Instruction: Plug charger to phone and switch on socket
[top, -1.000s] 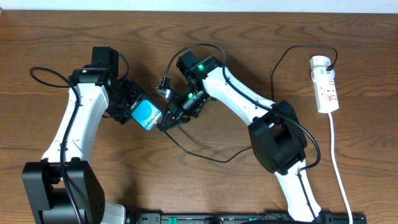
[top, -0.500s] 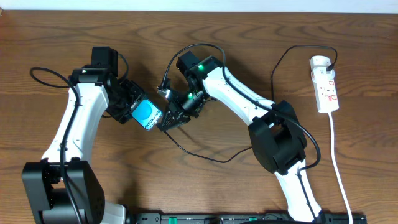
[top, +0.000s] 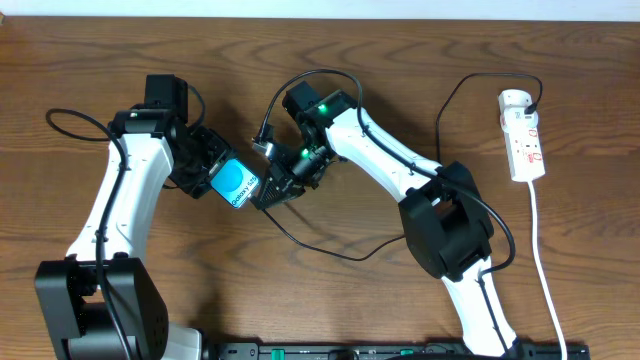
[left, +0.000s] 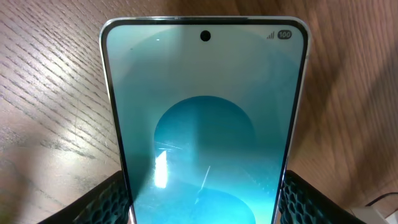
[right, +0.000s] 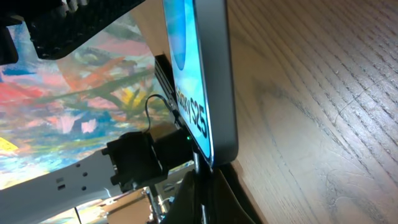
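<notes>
My left gripper holds the phone tight by its sides, and my right gripper pinches the charger tip right at the phone's bottom edge

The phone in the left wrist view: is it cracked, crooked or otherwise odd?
Nothing stands out. The flat cyan-screened phone shows only glare streaks, no cracks, and sits squarely between the left gripper's black pads.
</notes>
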